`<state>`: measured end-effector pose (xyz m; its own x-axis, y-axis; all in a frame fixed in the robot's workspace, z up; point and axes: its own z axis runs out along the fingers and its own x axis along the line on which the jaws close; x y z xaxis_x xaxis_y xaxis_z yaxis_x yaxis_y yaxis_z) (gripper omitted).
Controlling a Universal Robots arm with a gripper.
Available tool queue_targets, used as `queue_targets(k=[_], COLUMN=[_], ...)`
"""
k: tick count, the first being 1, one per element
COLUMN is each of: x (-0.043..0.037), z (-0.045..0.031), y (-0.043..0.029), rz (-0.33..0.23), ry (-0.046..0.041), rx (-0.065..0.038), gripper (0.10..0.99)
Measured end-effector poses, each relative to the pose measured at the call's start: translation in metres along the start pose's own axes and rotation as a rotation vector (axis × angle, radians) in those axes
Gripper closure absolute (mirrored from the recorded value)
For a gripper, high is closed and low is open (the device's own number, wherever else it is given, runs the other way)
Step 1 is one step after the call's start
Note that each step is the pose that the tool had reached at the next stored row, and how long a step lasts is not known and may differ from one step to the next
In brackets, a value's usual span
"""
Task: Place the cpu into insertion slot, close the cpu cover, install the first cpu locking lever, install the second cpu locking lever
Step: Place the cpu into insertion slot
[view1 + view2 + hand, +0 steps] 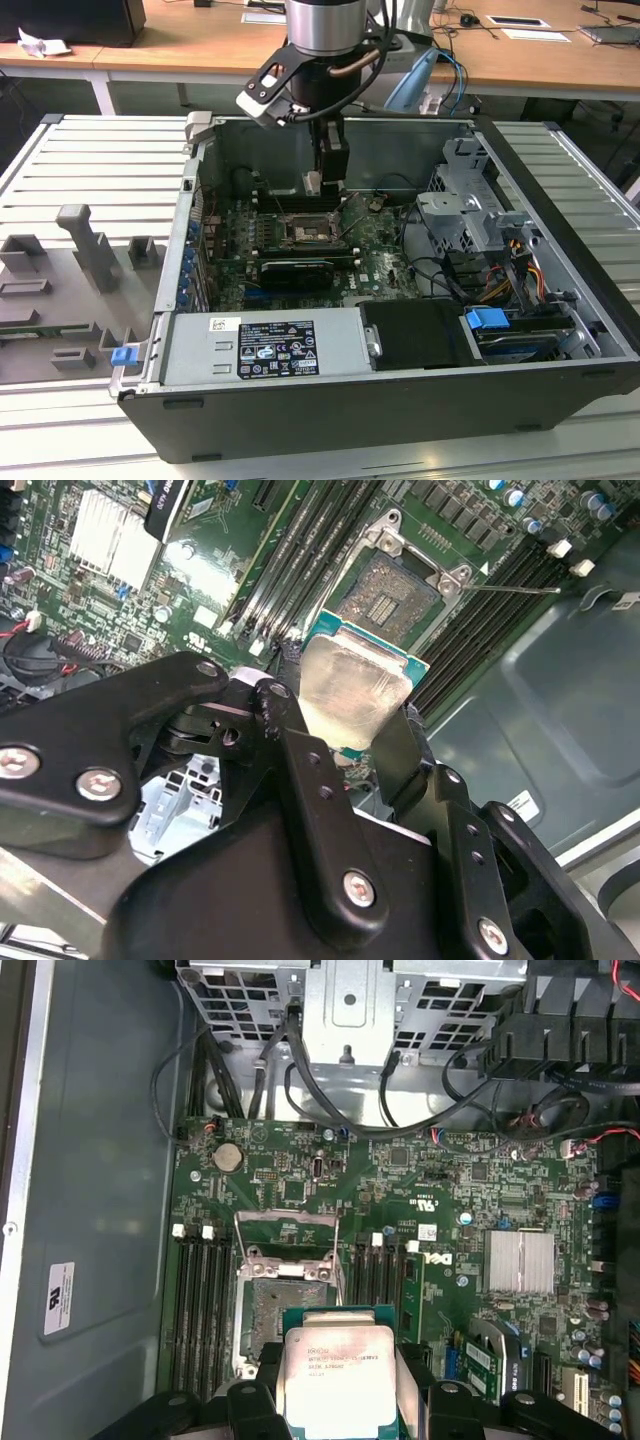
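My gripper (324, 182) reaches down into the open computer case and is shut on the cpu (338, 1372), a flat square chip with a silver top and green edge. In both wrist views the black fingers (290, 730) clamp two opposite sides of the cpu (352, 692). The chip hangs above the green board, just off one edge of the insertion slot (272, 1312). That slot (398, 592) lies uncovered with its dark contact field showing. The cpu cover (285, 1253) stands swung up at the slot's far side. A thin locking lever (515, 588) sticks out free beside the slot (303, 233).
Long black memory slots (195, 1300) flank the socket on both sides. A drive cage (470, 215) with loose cables (330, 1110), a black card (295, 270) and the power supply (270, 350) crowd the case. Grey fixtures (85, 245) stand on the exterior view's left.
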<state>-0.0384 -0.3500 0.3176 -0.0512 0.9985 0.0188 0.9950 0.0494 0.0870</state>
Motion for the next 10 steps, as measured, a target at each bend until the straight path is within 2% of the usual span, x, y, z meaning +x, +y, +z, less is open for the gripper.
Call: queue_targets(k=[10], x=[0.0011], z=[0.0066], y=[-0.0007], rz=[0.001], ry=[0.0000], rx=[0.001], gripper=[0.557])
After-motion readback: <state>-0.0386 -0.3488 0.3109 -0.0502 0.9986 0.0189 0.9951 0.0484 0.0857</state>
